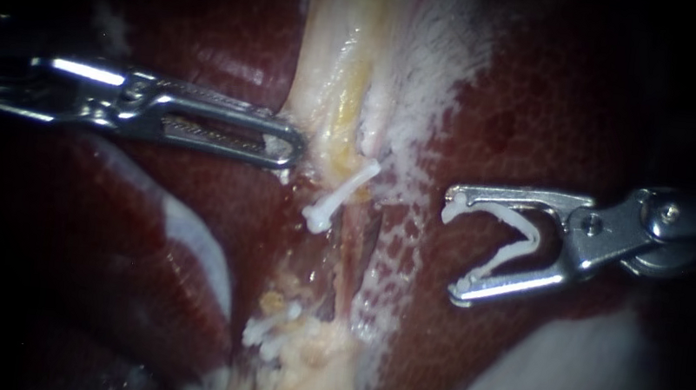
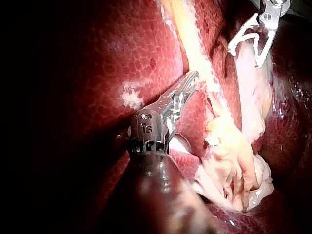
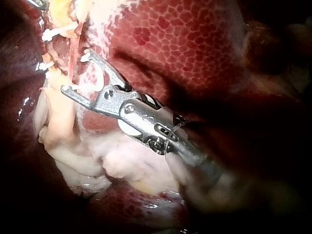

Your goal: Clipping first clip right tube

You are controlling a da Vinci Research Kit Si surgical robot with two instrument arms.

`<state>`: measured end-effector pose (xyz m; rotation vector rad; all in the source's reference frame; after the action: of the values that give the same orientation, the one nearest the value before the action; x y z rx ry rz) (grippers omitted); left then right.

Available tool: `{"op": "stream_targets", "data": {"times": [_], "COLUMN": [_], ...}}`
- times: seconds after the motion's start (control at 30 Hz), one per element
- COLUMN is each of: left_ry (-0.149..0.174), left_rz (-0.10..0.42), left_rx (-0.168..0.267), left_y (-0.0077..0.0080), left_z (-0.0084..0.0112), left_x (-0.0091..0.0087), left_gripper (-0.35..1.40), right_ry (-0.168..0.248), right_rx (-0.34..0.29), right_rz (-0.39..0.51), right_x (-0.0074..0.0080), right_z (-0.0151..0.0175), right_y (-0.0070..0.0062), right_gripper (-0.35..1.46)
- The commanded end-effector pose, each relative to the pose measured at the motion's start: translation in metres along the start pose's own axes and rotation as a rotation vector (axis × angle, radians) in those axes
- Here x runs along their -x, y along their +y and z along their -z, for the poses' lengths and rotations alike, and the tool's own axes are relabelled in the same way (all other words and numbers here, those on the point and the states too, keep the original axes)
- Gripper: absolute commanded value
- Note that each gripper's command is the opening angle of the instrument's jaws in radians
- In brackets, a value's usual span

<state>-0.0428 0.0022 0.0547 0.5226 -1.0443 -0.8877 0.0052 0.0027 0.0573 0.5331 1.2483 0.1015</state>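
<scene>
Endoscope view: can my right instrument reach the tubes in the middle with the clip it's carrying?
Probably yes. The right instrument holds an open clip facing the tubes, with only bare liver between. The left instrument sits higher up, clear of that path.

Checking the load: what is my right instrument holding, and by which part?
An open white clip, held by its two legs, one lying along each jaw of the right instrument; no tissue is between them.
</scene>
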Motion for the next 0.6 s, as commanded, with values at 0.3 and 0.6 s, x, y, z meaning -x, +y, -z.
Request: {"op": "stream_targets", "data": {"times": [0.3, 0.6], "left_ry": [0.001, -0.006], "left_rz": [0.001, 0.008], "left_rx": [-0.002, 0.018], "left_y": [-0.0002, 0.0002], "left_z": [0.0004, 0.0029], "left_x": [0.0002, 0.0013], "left_gripper": [-0.35, -0.35], "right_ry": [-0.002, -0.007], "right_rx": [0.003, 0.015], "right_rz": [0.006, -0.074], "right_x": [0.0007, 0.0042], "right_z": [-0.0009, -0.0047], "right_y": [-0.0001, -0.0008], "right_gripper": [0.58, 0.57]}}
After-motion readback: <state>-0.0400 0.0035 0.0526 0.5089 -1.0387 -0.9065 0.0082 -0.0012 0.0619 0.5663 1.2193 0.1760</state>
